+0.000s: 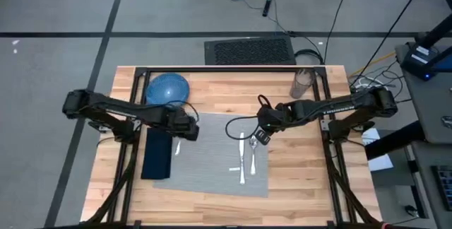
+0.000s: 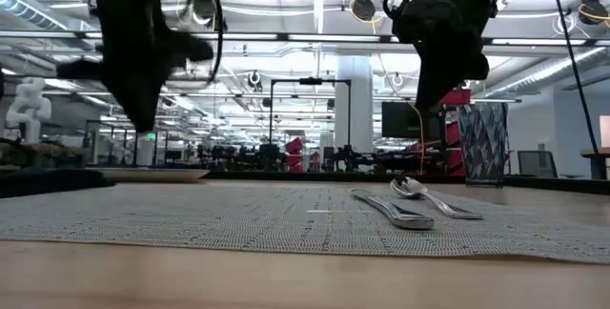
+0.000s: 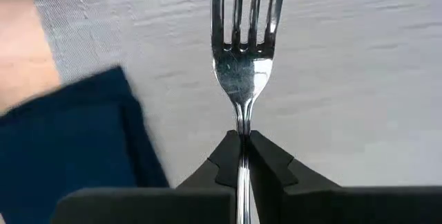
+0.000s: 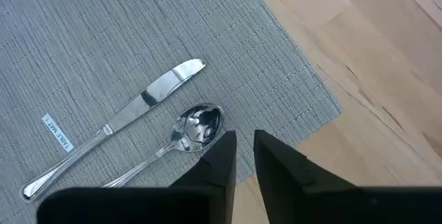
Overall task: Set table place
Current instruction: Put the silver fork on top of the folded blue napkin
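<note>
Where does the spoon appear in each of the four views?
High view: spoon on the placemat, right part, beside the knife.
Low view: right of centre, lying on the mat.
Left wrist view: not in it.
Right wrist view: its bowl just beyond the left pincer.
Shared landmark: the knife lying alongside.

- We are seeing the placemat (image 1: 212, 155) lying bare through its middle — open passage.
- Knife (image 4: 114, 124) and spoon (image 4: 181, 138) are crowding its right side.
- The napkin (image 1: 157, 153) is blocking the left edge.
</note>
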Controlling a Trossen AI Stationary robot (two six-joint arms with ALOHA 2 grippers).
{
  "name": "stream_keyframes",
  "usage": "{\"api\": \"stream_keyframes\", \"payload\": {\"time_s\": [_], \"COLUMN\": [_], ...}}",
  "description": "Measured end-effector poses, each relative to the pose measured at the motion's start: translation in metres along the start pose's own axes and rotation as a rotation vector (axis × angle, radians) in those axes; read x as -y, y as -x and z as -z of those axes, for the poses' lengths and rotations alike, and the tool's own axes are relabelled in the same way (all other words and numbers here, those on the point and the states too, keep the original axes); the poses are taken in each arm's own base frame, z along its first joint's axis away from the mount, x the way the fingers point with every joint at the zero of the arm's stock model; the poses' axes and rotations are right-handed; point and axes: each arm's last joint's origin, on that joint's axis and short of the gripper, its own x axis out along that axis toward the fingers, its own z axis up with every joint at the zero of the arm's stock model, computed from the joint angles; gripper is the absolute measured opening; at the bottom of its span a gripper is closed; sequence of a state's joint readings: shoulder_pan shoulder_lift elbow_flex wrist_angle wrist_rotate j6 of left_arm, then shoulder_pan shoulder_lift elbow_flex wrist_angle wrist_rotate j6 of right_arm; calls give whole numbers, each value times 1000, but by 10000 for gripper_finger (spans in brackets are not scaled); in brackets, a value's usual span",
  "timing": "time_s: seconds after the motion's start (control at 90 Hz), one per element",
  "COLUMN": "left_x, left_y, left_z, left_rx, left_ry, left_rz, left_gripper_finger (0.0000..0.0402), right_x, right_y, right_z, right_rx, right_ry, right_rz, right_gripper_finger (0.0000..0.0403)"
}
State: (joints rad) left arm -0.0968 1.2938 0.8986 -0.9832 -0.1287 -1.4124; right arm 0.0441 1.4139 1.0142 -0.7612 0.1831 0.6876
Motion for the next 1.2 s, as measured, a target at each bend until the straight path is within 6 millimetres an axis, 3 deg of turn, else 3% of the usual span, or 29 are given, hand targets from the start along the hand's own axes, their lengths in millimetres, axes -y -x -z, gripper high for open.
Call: {"api": "stream_keyframes", "payload": {"time_s": [0.122, 0.311, 0.556, 1.2], "left_x": [-21, -40, -60, -69], "left_y": [3, -24, -50, -50], "left_z": [22, 42, 48, 55], "left_rx": [-71, -174, -129, -132], "left_ry": [27, 112, 287, 290], "left_rz": [-147, -223, -276, -357], "left_gripper_finger": [0, 0, 0, 16], "right_x": [0, 0, -2, -1], "right_y": [0, 0, 0, 0], "right_z": [0, 0, -2, -2], "right_rx": [0, 5, 23, 22], "right_ry": [-5, -6, -1, 14], "right_rz": [-1, -2, -13, -10], "right_gripper_finger": [41, 41, 41, 41]}}
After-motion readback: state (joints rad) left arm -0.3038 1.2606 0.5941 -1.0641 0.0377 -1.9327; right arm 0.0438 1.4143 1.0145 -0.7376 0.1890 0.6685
